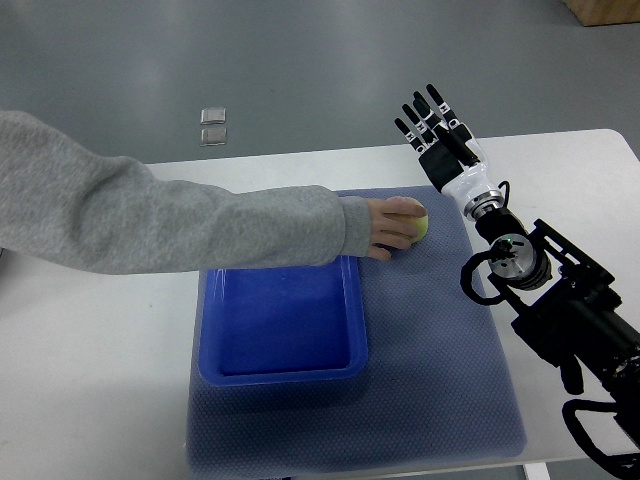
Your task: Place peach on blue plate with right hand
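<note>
- Top view: right arm (560, 300) enters from lower right edge, dark jointed links nearest the camera.
- Right hand (440, 135) raised over far table edge, fingers straight and apart, holding nothing.
- Blue plate (283, 370), a rectangular tray, on grey-blue mat (440, 380).
- Peach (421, 225) on mat beyond the plate's far right corner, covered by a person's hand (390, 228).
- Grey sleeve (150, 220) reaches in from left.
- White table (90, 370) beneath.
</note>
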You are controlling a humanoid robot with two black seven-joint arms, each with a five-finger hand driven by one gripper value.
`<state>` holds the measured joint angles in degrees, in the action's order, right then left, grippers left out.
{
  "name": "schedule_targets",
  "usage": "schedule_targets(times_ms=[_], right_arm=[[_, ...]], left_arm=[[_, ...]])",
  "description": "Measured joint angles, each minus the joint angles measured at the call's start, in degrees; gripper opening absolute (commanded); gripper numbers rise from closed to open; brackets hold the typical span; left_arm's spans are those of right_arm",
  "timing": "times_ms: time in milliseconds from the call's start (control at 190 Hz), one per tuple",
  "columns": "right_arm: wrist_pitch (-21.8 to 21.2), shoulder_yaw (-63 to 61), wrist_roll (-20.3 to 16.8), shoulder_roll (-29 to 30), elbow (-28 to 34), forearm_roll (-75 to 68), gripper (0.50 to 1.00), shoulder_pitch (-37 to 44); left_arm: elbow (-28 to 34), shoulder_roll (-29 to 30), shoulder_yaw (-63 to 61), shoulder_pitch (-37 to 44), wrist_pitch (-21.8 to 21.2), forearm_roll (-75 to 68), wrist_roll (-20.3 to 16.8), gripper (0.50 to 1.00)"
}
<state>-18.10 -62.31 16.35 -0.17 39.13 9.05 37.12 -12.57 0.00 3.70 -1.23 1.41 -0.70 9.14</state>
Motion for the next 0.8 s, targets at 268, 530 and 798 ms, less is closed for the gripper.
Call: schedule_targets(times_ms=[268,530,798], right_arm=[[0.03,0.04,0.0,0.0,0.07,0.04,0.932,0.14],[-0.53,0.89,-0.09,-0.19,0.55,0.9,0.932,1.2],[-0.72,7.59,-0.38,-2.53,1.72,6.79,0.932,5.53]], left_arm=[[0.02,0.0,0.0,0.0,-0.34,0.41,0.0,1.0],[0.03,0.0,0.0,0.0,-0.17,0.38,0.0,1.0],[0.12,0.0,0.0,0.0,-0.09,0.34,0.0,1.0]])
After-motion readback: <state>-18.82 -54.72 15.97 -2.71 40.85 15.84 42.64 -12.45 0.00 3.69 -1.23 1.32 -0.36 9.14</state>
